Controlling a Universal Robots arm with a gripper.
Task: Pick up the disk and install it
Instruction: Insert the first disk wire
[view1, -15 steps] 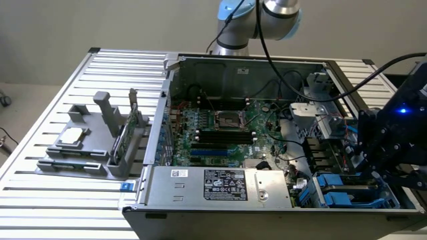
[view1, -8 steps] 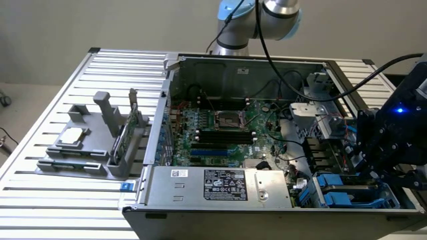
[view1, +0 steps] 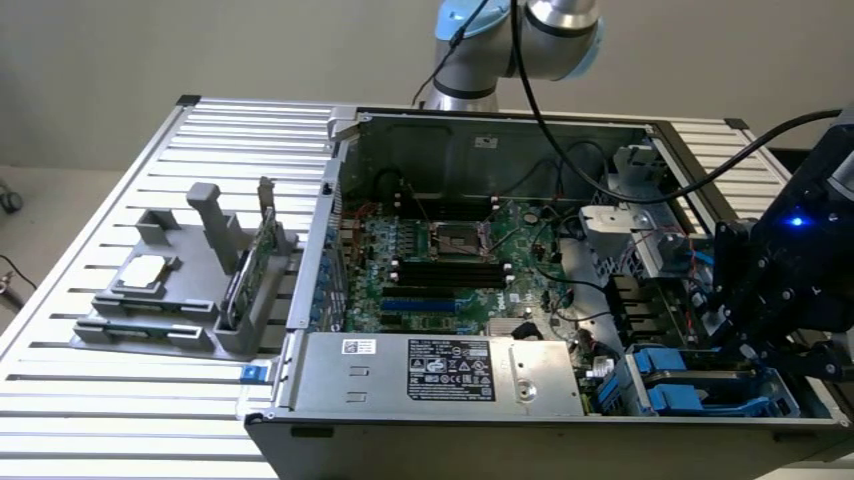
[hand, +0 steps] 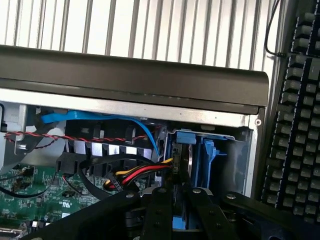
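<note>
In the wrist view the disk (hand: 185, 137) stands on edge in its bright blue carrier, reaching from between my fingers into the drive bay (hand: 220, 155) at the corner of the open computer case. My gripper (hand: 178, 194) is shut on it, and blue plastic shows between the two black fingers (hand: 160, 200). In the exterior view my gripper (view1: 754, 345) hangs over the blue bay (view1: 681, 395) at the case's near corner on the exterior view's right. The gripper's body hides the disk there.
Red, yellow and black cables (hand: 135, 175) and a blue cable (hand: 100, 117) run close beside the bay. The case wall (hand: 130, 75) stands behind it, with a keyboard (hand: 295, 110) outside. The power supply (view1: 441, 370) and motherboard (view1: 441, 250) fill the case. A grey fixture (view1: 174, 290) sits on the slatted table.
</note>
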